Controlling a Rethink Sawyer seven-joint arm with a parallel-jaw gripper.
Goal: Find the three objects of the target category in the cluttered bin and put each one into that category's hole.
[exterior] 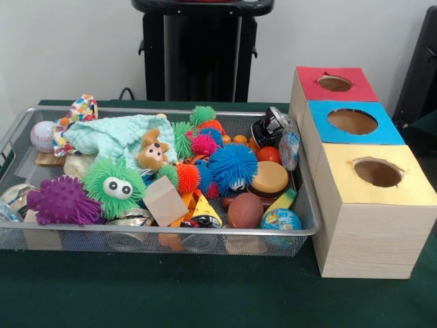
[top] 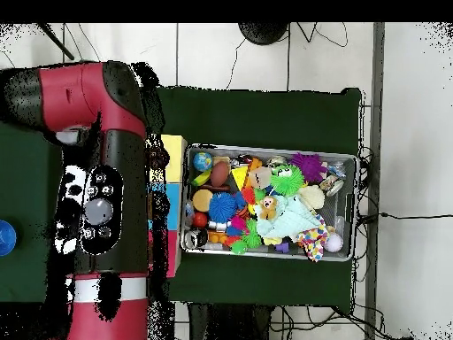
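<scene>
A wire mesh bin (exterior: 171, 231) (top: 265, 149) is heaped with toys. Among them are a blue spiky ball (exterior: 232, 166), a green fuzzy ball with eyes (exterior: 115, 183), a purple spiky ball (exterior: 63, 200), a baseball (exterior: 42, 135), a small teddy bear (exterior: 151, 152), a brown ball (exterior: 244, 210) and a globe ball (exterior: 280, 220). Beside the bin stand three wooden boxes with round holes, topped red (exterior: 334, 83), blue (exterior: 351, 121) and yellow (exterior: 377, 173). The red and black arm (top: 97, 186) hangs over the boxes in the overhead view. Its gripper does not show in either view.
A mint cloth (exterior: 116, 133) covers the bin's back left. A wooden block (exterior: 164, 199), a black helmet (exterior: 270, 126) and a burger-shaped toy (exterior: 270, 179) also lie in the bin. Green table cover (exterior: 205, 294) lies bare in front.
</scene>
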